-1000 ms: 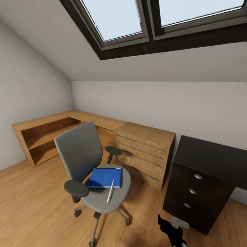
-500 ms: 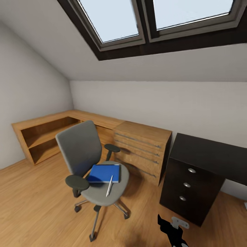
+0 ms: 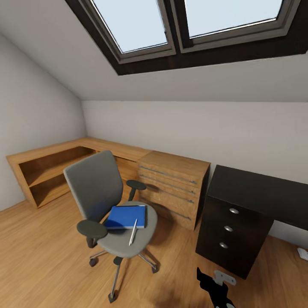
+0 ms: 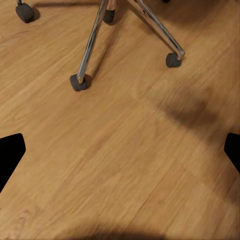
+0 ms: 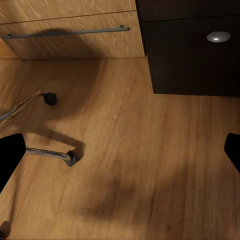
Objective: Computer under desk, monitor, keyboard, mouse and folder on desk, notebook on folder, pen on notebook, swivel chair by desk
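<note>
Both grippers are spread wide and empty: left gripper [image 4: 120, 150] and right gripper [image 5: 120, 150] hang over bare floor [image 4: 125, 150]. On the seat of the swivel chair [image 3: 96, 188] lies the blue folder [image 3: 126, 216], with the pen [image 3: 133, 232] resting across its near edge. Judged thin, light and somewhat flexible, the folder is best gripped at an overhanging edge. The desk [image 3: 261, 192] stands well apart.
</note>
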{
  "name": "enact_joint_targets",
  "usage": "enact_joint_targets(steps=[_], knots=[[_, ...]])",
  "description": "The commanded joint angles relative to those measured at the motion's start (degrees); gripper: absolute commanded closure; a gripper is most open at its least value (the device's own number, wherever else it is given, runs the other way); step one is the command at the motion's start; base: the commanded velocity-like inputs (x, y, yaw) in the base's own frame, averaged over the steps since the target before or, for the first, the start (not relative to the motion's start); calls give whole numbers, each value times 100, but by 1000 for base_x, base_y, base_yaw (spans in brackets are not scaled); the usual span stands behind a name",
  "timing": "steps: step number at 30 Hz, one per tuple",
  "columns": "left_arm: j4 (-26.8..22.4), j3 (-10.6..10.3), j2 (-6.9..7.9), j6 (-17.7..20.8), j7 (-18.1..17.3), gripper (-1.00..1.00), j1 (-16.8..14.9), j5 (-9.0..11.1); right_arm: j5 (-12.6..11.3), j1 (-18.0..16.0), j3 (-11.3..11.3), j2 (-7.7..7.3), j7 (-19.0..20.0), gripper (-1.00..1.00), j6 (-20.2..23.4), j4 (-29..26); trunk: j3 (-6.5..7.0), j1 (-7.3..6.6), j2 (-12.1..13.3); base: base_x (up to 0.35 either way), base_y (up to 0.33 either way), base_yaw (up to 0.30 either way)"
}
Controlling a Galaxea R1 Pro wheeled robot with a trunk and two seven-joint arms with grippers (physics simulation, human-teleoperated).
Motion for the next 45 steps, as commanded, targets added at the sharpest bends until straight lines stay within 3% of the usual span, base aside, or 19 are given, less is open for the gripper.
enact_joint_targets(steps=[1,17,45], knots=[[4,14,-2,-15,-11,-100,-3,22,-34,-6,-46,0,53,-100,-24,11,12,-23,38,0,0,-48],[4,14,1,-14,-9,-100,-3,24,-34,-6,-40,9,57,-100,-24,11,292,-374,680,0,0,-200],[4,14,1,-13,-9,-100,-3,24,-34,-6,-40,10,57,-100,-24,17,870,-989,1803,0,0,-25]])
